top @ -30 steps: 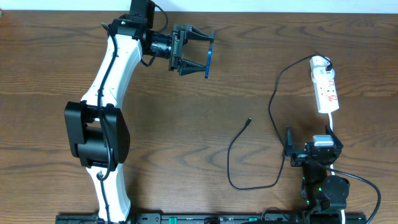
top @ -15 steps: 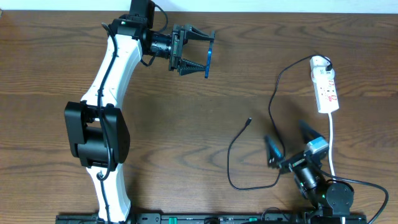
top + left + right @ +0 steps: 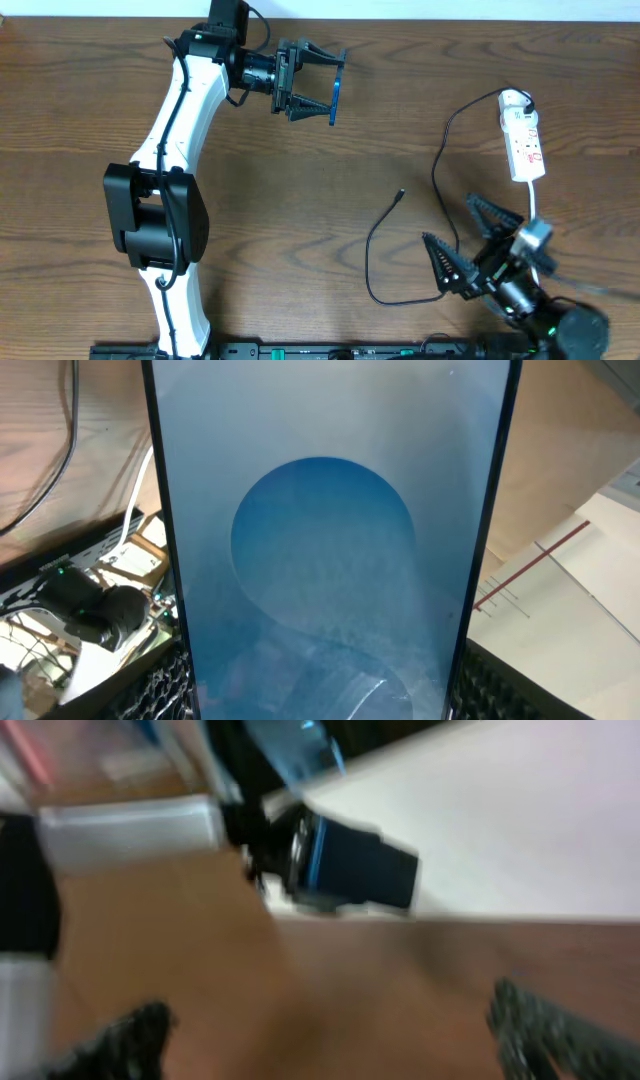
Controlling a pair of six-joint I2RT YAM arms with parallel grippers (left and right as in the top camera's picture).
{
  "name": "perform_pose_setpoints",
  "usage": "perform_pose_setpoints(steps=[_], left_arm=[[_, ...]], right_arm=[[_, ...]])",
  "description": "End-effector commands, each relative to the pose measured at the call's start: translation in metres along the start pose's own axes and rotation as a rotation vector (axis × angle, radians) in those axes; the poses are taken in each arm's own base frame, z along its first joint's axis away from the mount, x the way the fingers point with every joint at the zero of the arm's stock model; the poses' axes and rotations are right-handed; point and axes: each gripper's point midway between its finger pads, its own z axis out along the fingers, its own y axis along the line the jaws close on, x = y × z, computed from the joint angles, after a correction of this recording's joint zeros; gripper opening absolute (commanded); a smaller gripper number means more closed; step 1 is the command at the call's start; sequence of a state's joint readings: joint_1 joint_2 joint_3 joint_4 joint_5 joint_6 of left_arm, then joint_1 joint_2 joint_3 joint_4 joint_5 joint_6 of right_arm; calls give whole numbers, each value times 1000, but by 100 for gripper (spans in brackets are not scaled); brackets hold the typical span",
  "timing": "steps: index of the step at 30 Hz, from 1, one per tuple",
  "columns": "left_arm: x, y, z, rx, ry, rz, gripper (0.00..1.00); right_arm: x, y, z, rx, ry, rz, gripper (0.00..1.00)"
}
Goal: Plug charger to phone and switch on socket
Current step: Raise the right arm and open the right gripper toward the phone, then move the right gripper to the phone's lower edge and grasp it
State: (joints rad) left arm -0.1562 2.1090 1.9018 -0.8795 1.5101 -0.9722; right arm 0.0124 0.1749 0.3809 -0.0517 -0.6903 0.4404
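Charger [image 3: 369,270]: thin black cable. Its small plug tip [image 3: 401,193] lies loose on the tabletop [image 3: 300,200], right of centre. The cable loops toward the near edge, then climbs to a white adapter [image 3: 514,99] seated at the far end of the socket [image 3: 526,148].
Charger handling: judged light and limp. The cable will bend and trail, so only the stiff bit just behind the tip gives control. The tip is small and lies flat on the wood, so it is easy to nudge aside instead of pinching.
Phone [image 3: 335,105]: held on edge above the tabletop near the far edge, about mid-width. Its blue screen fills the left wrist view.
Phone handling: judged rigid, smooth, and slippery on the glass, and breakable if dropped. Which end carries the port cannot be told.
Left gripper [image 3: 338,88]: clamped across the phone's width, pads [image 3: 160,685] on its long edges.
Right gripper [image 3: 447,218]: jaws spread wide, holding nothing, toward the near right corner, above the cable's rising stretch. Contact cannot be told, and its own view is blurred.
Socket: a white strip near the far right corner, with its thick cord [image 3: 533,203] running toward the near edge. The switch position is too small to read.
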Motion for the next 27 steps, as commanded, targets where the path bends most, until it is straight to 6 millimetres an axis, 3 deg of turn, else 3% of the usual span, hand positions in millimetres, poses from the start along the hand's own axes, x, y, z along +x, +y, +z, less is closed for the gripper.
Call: perform_pose_setpoints(steps=[1, 3, 6, 9, 12, 18, 24, 27], left_arm=[[21, -15, -3, 31, 40, 43, 68], [21, -15, -3, 30, 38, 43, 68], [21, -15, -3, 30, 38, 43, 68], [21, -15, -3, 30, 38, 44, 68], [21, -15, -3, 30, 38, 43, 68], [21, -15, -3, 30, 38, 44, 68], [16, -12, -3, 14, 9, 44, 68], [16, -12, -3, 13, 7, 44, 68]], right_arm=[[-26, -10, 11, 106, 125, -71, 99], [-25, -11, 19, 107, 232, -25, 99], [-27, 16, 36, -103, 339, 100, 99], [-35, 27, 50, -208, 360, 323, 99], [-43, 46, 65, -355, 367, 325, 99], [-25, 21, 97, -5, 402, 390, 97], [-12, -4, 110, 416, 605, 172, 99], [-16, -2, 135, 549, 666, 40, 99]])
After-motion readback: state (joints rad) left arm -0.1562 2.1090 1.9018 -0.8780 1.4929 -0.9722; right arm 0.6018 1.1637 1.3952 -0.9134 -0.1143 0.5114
